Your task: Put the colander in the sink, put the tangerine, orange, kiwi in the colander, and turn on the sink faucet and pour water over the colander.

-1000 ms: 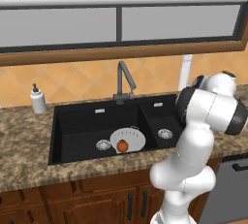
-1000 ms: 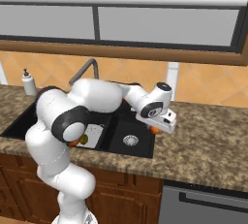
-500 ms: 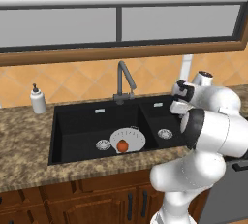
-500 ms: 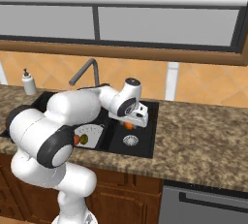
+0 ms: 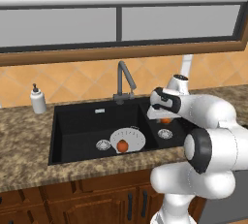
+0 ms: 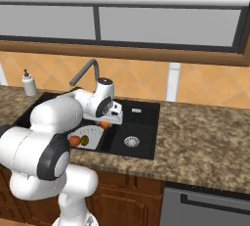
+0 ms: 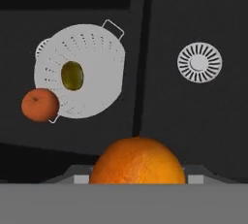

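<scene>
The white perforated colander (image 5: pixel 131 136) (image 7: pixel 92 48) lies in the wide basin of the black sink (image 5: pixel 77 126). The olive-green kiwi (image 7: pixel 72 75) (image 6: pixel 84 140) rests inside it, and the tangerine (image 7: pixel 39 104) (image 5: pixel 122 146) sits at its rim. My gripper (image 5: pixel 166 120) (image 6: pixel 105 124) hangs above the sink near the divider between the basins. It is shut on the orange (image 7: pixel 138 162) (image 6: pixel 104 124), which sits between the fingertips in the hand view. The dark gooseneck faucet (image 5: pixel 123 80) (image 6: pixel 83 71) stands behind the sink. Water is out of view.
A white soap dispenser (image 5: pixel 38 100) stands on the granite counter left of the sink. The narrow basin has a round silver drain (image 7: pixel 199 62) (image 6: pixel 131 141). A window spans the wall above the tiled backsplash, and a dishwasher front (image 6: pixel 210 205) sits below the counter at right.
The arm has swung left from over the counter right of the sink to above the sink, carrying the orange. The colander, kiwi and tangerine stayed put.
</scene>
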Controlling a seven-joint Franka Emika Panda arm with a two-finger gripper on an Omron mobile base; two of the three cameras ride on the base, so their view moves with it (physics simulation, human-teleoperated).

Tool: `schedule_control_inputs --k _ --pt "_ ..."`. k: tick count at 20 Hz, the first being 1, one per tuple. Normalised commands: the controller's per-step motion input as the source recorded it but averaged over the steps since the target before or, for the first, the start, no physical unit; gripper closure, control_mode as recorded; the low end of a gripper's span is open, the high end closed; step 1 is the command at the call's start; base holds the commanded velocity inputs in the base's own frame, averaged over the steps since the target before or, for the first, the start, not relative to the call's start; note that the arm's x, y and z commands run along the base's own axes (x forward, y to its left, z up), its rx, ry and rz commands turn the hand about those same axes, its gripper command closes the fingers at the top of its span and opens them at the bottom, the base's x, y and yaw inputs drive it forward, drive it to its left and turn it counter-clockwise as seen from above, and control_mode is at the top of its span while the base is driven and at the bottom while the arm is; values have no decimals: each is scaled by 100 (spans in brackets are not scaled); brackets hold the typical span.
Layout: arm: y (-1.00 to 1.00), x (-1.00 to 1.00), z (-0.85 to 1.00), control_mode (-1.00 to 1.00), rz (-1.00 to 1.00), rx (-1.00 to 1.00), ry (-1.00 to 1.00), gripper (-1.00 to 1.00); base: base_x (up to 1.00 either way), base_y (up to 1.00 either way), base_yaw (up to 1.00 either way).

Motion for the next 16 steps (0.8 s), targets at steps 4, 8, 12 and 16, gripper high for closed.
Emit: schedule_control_inputs --k 4,8,12,16 --pt "100 5 0 -100 11 2 0 100 0 0 0" --pt "77 34 -23 -100 6 2 2 100 0 0 0" --pt "45 52 -66 -100 1 0 0 100 0 0 0" --pt "31 43 -71 -100 0 0 0 100 0 0 0"
